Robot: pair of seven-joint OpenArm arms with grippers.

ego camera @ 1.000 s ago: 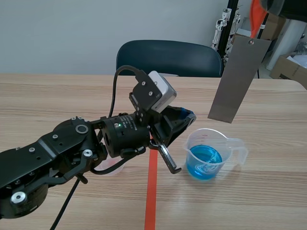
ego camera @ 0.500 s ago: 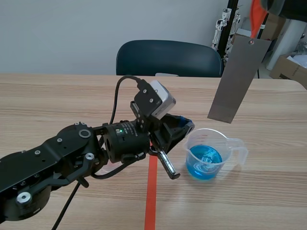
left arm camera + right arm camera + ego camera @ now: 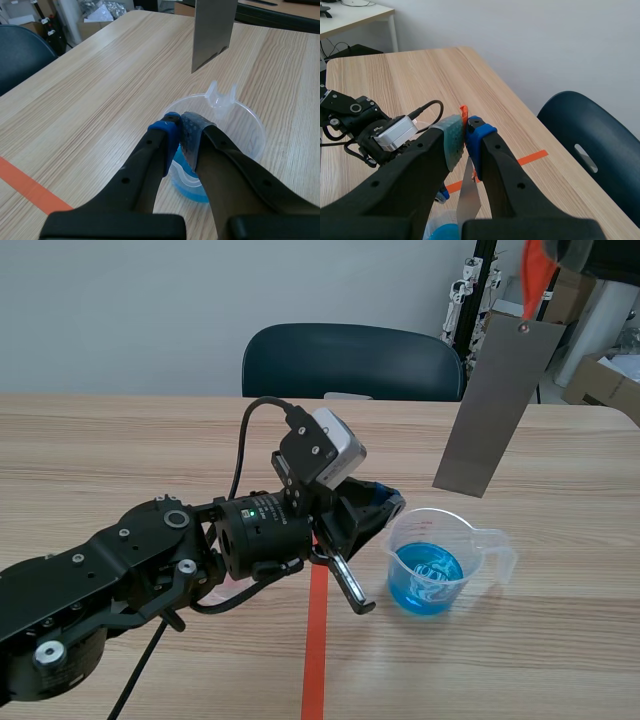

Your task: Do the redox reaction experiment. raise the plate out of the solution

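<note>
Nearest the robot, the left arm (image 3: pixel 150 570) comes in from the left and crosses the orange-red tape line (image 3: pixel 315 650). The left gripper (image 3: pixel 180 129) is drawn narrow, its blue pad and grey dotted pad shut on each other just above and beside the rim of the beaker (image 3: pixel 445 555), with nothing between them. The beaker is clear plastic with a spout and a side handle. It stands just right of the tape line on the right half of the table and holds a shallow pool of blue solution (image 3: pixel 428 578). The plate (image 3: pixel 497 400), a long flat grey strip, hangs tilted in the air above and beyond the beaker, its lower edge well clear of the solution and of the rim. A hole near its top joins it to an orange tag (image 3: pixel 464 111), and the right gripper (image 3: pixel 465 127) is clamped on that tag high above the table's right side. Past the far edge stands a dark blue chair (image 3: pixel 350 360), with cardboard boxes (image 3: pixel 600 380) off the far right corner.
</note>
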